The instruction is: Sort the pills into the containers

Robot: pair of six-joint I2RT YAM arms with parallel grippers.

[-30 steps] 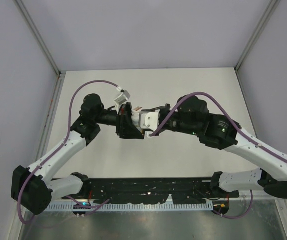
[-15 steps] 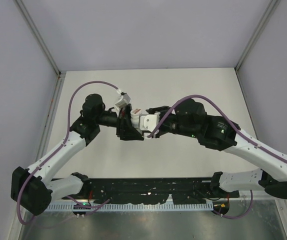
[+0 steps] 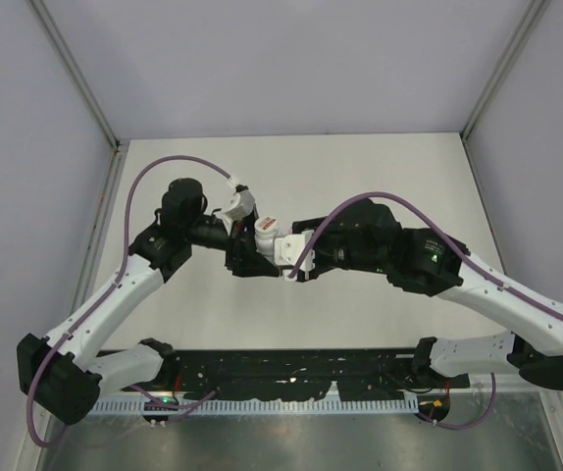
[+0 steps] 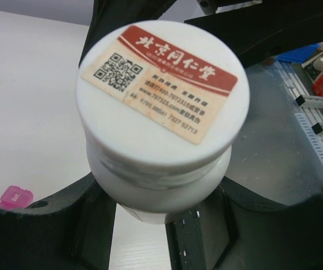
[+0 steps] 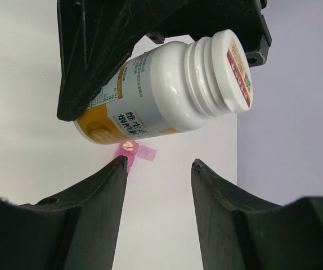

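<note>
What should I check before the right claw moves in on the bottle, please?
1. Grip of the left claw on the bottle: ok, shut around its body.
2. Seating of the cap: ok, it is on the neck.
3. Opening of the right claw: ok, fingers apart with nothing between them.
4. Line-up with the cap: not ok; in the right wrist view it sits well right of the finger gap.
5. Place of the pill box: ok, on the table, beyond the bottle.
6. Lids of the pill box open: cannot tell, too small.
</note>
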